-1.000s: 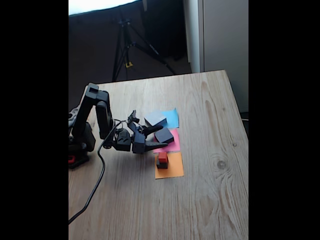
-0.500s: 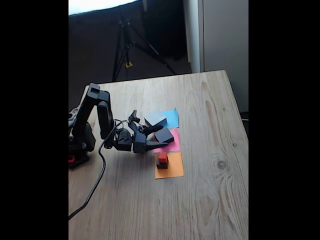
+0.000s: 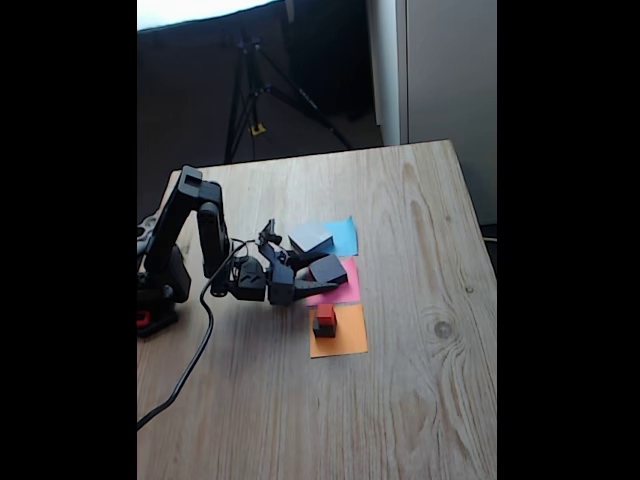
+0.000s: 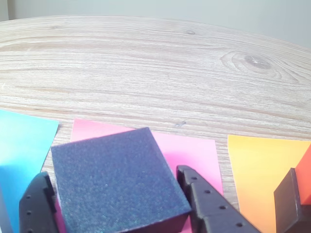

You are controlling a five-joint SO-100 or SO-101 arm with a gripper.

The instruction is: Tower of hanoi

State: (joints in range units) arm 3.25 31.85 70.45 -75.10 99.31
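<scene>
Jaws: the gripper (image 4: 114, 194) stands apart, one finger on each side of the medium block (image 4: 119, 182); contact cannot be told.
Block location: on the pink paper (image 4: 192, 150), between the blue paper (image 4: 22, 145) and the orange paper (image 4: 262, 165).
Handling: it looks like foam, probably light and slightly soft, with a matte grippy skin; best taken across its two opposite side faces, mid-height.
Orientation: lies flat, near-square, no clear long axis, one corner turned away from the wrist camera.
Neighbours: grey block (image 3: 310, 238) on blue; red cube (image 3: 326, 313) atop small black cube (image 3: 324, 328) on orange.
</scene>
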